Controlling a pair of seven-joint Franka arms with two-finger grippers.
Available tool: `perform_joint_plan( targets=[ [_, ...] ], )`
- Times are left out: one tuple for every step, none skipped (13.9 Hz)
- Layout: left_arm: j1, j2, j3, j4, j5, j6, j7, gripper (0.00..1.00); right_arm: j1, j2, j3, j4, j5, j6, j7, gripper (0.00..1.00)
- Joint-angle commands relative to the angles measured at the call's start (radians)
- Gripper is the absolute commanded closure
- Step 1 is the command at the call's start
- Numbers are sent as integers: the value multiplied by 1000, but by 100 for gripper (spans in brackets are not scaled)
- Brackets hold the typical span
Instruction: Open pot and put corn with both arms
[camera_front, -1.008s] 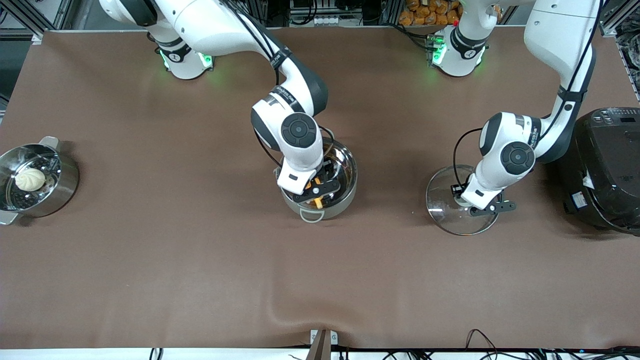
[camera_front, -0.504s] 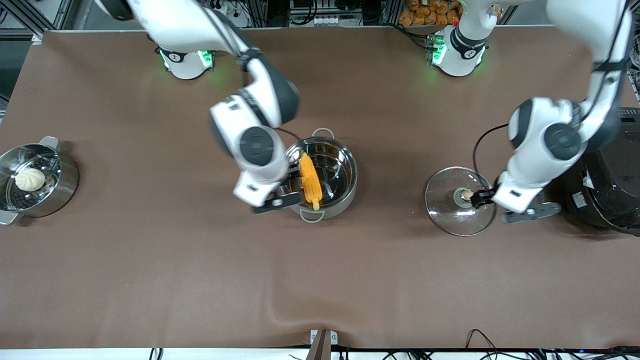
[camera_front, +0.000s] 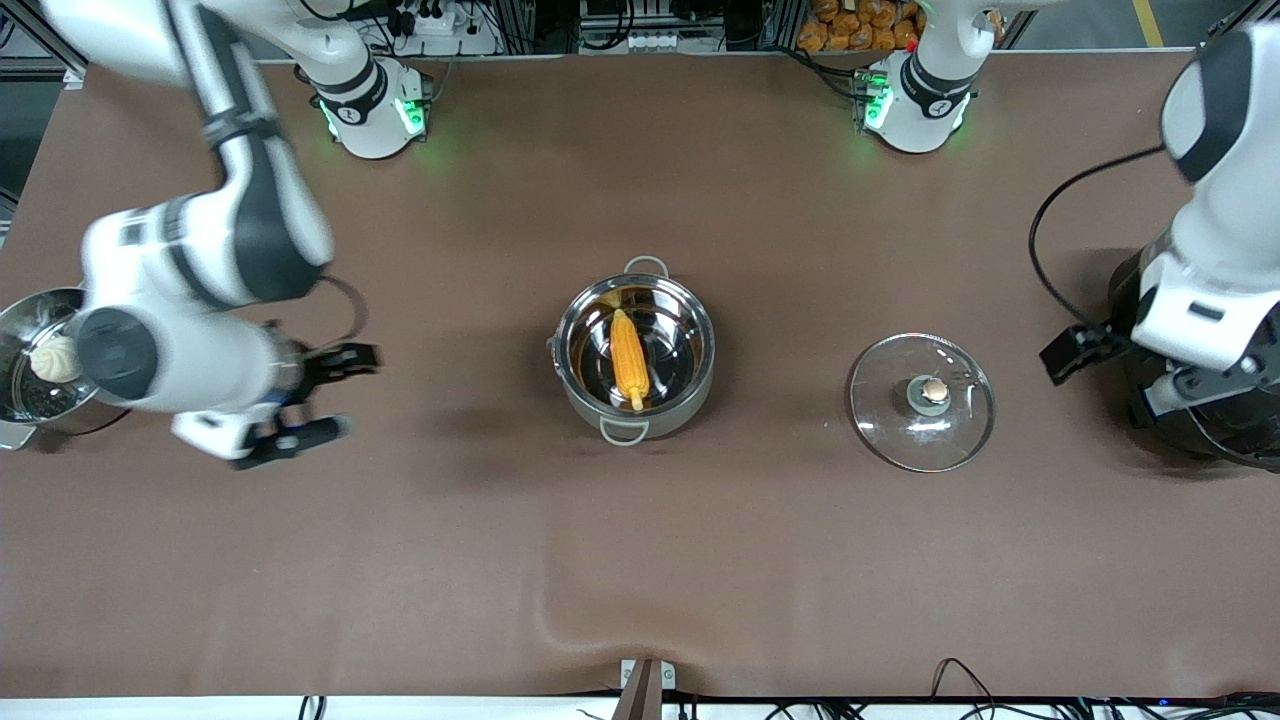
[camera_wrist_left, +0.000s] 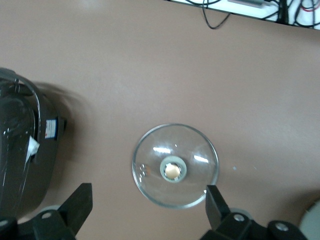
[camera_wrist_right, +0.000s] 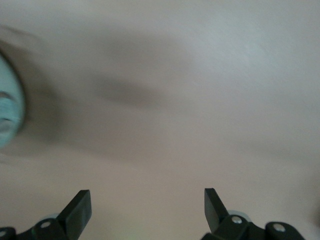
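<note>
Final stage, corn delivered. The pot (camera_front: 636, 361) stands uncovered at the desk's middle; the corn (camera_front: 628, 356) lies inside it. The glass lid (camera_front: 922, 401) rests flat on the desk toward the left arm's end. Right gripper (camera_front: 315, 398), fingers apart and empty, hangs over bare desk near the steamer pan (camera_front: 20, 420). Left gripper (camera_front: 1120, 368), fingers apart, hangs beside the rice cooker (camera_front: 1215, 440). Judged complete; only parking both arms seems left.
</note>
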Motion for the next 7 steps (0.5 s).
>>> perform_joint_plan(
  targets=[
    [9, -53, -3, -6, -38, -55, 72, 0, -119, -44, 24, -180, -8, 131, -69, 0],
    [12, -62, -1, -6, -47, -64, 98, 0, -135, -59, 22, -241, -9, 197, -70, 0],
    [23, -70, 2, -14, -83, -63, 123, 0, -149, -90, 22, -287, -9, 233, -64, 0],
    [23, -87, 2, -25, -106, -66, 125, 0, -152, -122, 22, -309, -9, 238, -56, 0],
    [23, -100, 3, -34, -108, -86, 129, 0, -150, -159, 22, -323, -11, 235, -35, 0],
    [19, -105, 5, -28, -108, -122, 126, 0, -138, -203, 22, -352, -18, 242, -16, 0],
    [26, -105, 2, -22, -108, -136, 131, 0, -124, -240, 26, -369, -35, 245, 14, 0]
  ],
)
